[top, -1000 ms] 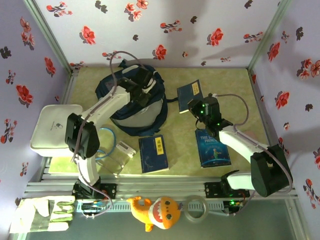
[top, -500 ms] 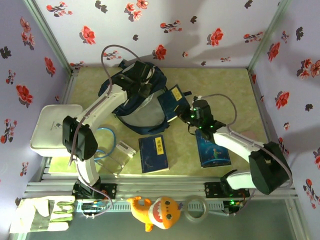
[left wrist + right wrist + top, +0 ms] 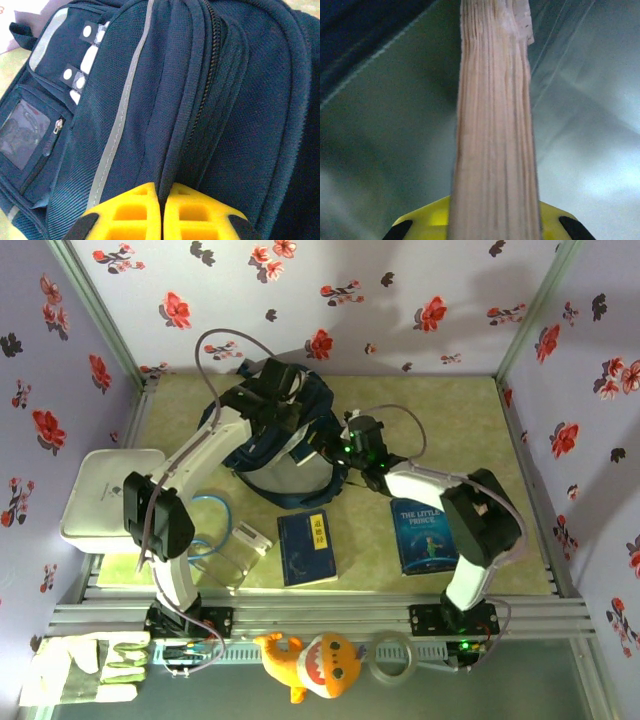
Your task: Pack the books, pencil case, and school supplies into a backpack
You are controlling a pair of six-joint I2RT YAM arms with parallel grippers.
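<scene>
Book (image 3: 495, 110) clamped edge-on in right end effector (image 3: 495, 227), inside grey lining of backpack (image 3: 285, 465) at tabletop 12 o'clock. Left end effector (image 3: 162, 212) closed, pinching fabric beside zipper (image 3: 207, 95). Risk: pinch slips, mouth sags, book corner snags rim.

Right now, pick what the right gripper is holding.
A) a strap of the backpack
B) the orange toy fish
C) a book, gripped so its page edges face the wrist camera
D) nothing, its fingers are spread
C: in the right wrist view the right gripper is clamped on a book whose stacked page edges run straight up from the fingers, with the grey lining of the backpack around it.
</scene>
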